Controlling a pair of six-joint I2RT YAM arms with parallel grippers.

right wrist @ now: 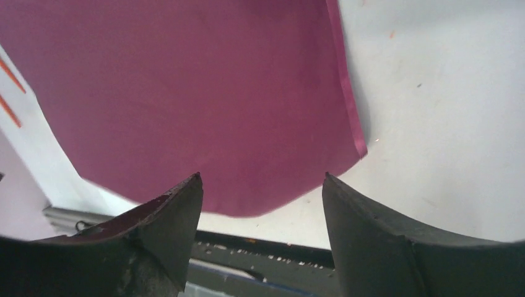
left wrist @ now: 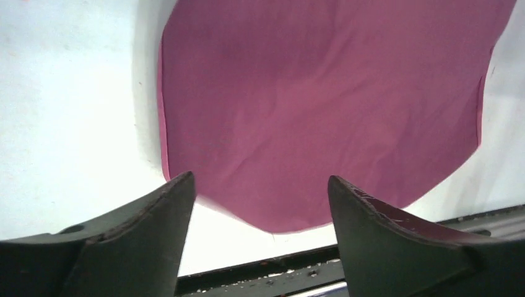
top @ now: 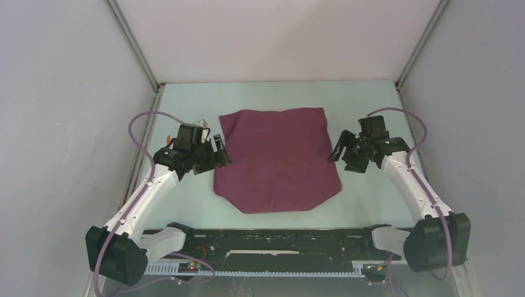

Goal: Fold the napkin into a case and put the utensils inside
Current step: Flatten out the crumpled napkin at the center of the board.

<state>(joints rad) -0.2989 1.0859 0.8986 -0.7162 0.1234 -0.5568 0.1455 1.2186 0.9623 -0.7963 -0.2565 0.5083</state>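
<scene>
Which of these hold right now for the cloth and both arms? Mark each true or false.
1. The dark maroon square cloth napkin lies spread on the pale table between the left gripper and the right gripper. True.
2. The left gripper grips the napkin's edge. False: its jaws stand open, holding nothing.
3. The right gripper's jaws are open. True.
4. The napkin is already a long narrow pouch. False: it is one broad sheet.

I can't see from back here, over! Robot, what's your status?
Left fingers open, empty. Right fingers open, empty. Napkin flat between them, no case yet. Nothing blocking it.
</scene>
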